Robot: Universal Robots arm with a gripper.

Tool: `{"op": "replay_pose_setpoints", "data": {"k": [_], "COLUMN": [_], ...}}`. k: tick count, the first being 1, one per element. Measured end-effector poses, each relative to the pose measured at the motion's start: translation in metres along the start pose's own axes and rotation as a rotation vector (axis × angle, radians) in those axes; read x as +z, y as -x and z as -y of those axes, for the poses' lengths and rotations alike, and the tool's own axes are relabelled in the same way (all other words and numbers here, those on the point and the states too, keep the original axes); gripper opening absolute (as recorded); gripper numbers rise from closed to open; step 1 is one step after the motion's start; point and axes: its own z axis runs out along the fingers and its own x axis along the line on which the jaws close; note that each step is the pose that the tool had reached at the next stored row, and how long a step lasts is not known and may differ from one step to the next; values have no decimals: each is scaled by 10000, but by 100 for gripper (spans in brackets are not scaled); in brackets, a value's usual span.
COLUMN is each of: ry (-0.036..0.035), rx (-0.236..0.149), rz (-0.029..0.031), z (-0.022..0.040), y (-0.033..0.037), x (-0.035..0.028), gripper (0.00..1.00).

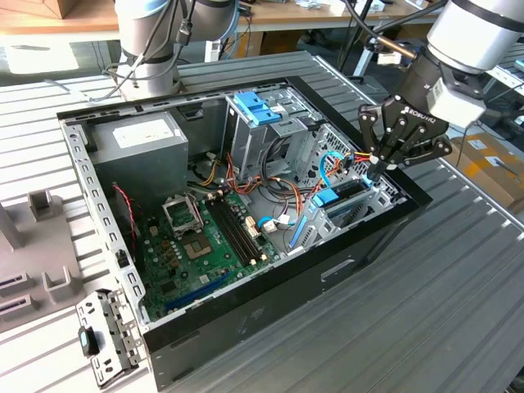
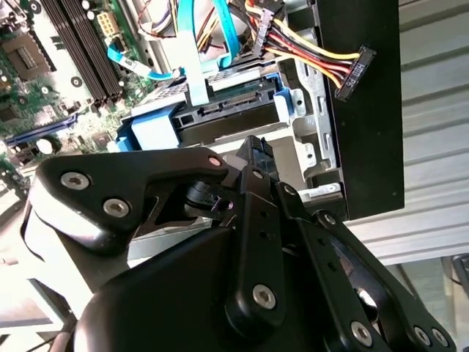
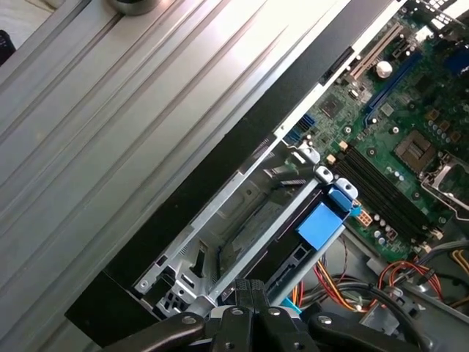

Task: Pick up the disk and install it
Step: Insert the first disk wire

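The disk [image 1: 344,195] is seen seated in the metal drive cage [image 3: 220,242] at the corner of the open computer case [image 1: 270,286] on the bench [image 1: 442,311], its blue side rail [image 3: 320,226] visible. The end effector [image 1: 378,166] is held just above it, fingertips [image 3: 251,292] apparently pressed together, clamped on nothing.

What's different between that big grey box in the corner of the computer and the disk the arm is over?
The grey box is bulky and stands tall in the case's far corner; the disk is flat and sits low in a metal cage at the near right corner. The box has a white sticker and a red cable beside it; the disk has blue plastic parts, with the end effector right above. Both are inside the case.
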Motion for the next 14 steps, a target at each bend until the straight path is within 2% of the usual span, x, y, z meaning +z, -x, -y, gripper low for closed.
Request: {"op": "replay_pose_setpoints", "data": {"k": [14], "ry": [-42], "rx": [1079], "rz": [49], "z": [1], "y": [-1], "x": [9], "gripper": [11]}}
